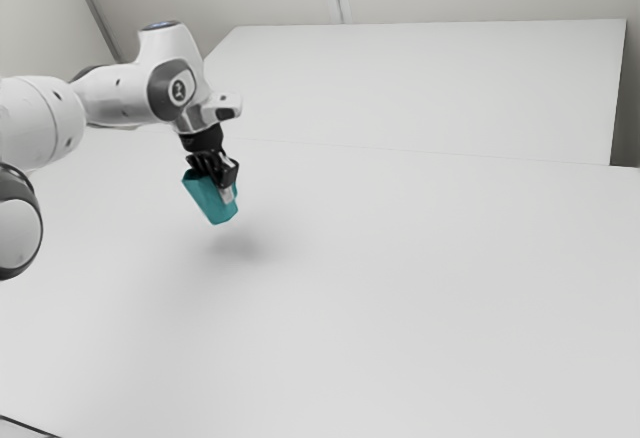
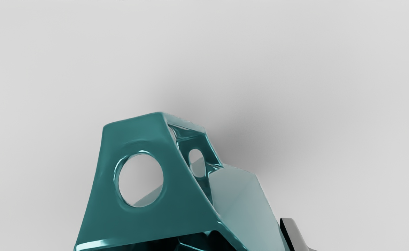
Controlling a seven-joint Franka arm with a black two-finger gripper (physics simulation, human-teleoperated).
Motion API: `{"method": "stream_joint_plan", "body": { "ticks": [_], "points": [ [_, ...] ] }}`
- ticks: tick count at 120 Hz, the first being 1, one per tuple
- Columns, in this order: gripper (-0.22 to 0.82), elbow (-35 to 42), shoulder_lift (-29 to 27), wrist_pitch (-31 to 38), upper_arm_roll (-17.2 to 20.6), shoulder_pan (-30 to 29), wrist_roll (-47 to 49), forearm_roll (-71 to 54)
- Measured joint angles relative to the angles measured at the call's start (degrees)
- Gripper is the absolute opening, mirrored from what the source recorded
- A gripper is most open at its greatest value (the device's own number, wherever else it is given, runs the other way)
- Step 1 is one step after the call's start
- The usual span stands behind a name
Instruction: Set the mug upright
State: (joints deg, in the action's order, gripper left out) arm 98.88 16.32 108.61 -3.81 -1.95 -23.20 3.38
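White worktop is seen across most of the exterior view; clock directions below are as read in that view. The arm is reached in from 9 o'clock; only one arm, so it is the nearest. Teal mug is held in the air, its shadow cast on the worktop toward 5 o'clock, apart from it. Mug lies at about 6 o'clock from the hand's body, right at the jaws, which are judged closed on its walls: one pale fingertip is seen against its side, the far one is hidden. Long axis runs roughly 11 to 5, wider end at 11, narrower at 5, about in line with the hand; true tilt can't be told. Mouth is probably turned toward the hand. Base-down alignment, then lowering, seems needed. Round hole in its teal wall noted.
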Motion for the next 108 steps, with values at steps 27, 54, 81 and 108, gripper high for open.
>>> {"method": "stream_joint_plan", "body": {
  "ticks": [27, 54, 81, 108],
  "points": [
    [-0.18, 0.38, 1.87, 4.28, -0.01, 0.94, 3.42, -2.55],
    [-0.18, 0.33, 4.04, 7.34, -0.02, 1.36, 5.9, -3.81],
    [-0.18, 0.38, 5.67, 9.17, -0.03, 1.75, 7.65, -4.05],
    [-0.18, 0.38, 6.79, 10.53, -0.02, 1.82, 8.89, -4.1]
  ]
}}
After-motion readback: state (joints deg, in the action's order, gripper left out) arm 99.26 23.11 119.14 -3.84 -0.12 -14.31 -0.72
